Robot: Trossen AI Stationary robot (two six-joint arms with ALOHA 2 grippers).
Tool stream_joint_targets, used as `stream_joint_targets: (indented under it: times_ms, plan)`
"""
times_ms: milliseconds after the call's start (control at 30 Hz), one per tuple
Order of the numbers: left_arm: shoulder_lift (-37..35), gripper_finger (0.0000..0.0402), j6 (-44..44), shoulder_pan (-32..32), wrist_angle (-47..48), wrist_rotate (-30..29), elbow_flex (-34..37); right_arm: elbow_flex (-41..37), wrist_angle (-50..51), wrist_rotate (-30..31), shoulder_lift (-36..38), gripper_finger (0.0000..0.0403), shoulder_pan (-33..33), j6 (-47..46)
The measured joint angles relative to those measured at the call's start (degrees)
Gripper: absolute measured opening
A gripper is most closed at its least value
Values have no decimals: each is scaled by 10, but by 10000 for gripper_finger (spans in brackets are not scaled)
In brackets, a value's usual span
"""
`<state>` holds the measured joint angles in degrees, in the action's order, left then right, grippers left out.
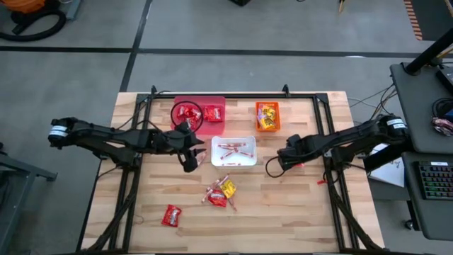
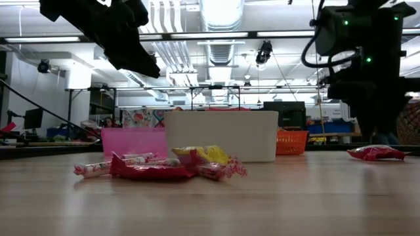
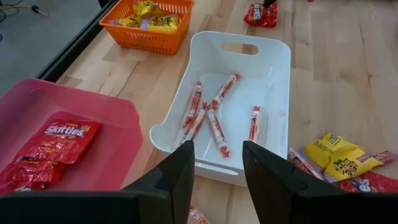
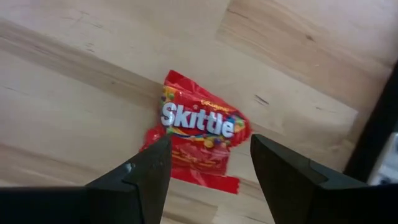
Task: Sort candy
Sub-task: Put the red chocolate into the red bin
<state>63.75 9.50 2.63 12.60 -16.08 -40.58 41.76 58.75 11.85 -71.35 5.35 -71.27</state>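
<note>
R gripper (image 4: 208, 165) open, red Skittles pkt (image 4: 198, 134) on table right below, between fingers, not gripped.

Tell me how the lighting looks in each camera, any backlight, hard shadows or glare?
Low view: bright ceiling lights behind the scene leave the left gripper a dark silhouette. High view: even light, no hard shadows on the table. Right wrist view: the red packet between the open right gripper is evenly lit, without glare.
</note>
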Motion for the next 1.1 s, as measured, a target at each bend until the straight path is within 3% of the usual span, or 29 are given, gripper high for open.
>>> stream_joint_targets:
  times_ms: [333, 700, 1100]
  plan:
    - [0, 120, -4, 0, -1, 0, 0, -41, -53, -3, 0, 212, 0, -29]
    - [0, 120, -9, 0, -2, 0, 0, -115, -197, 8, 2, 205, 0, -32]
    - [0, 120, -9, 0, -2, 0, 0, -105, -201, 12, 0, 114, 0, -1]
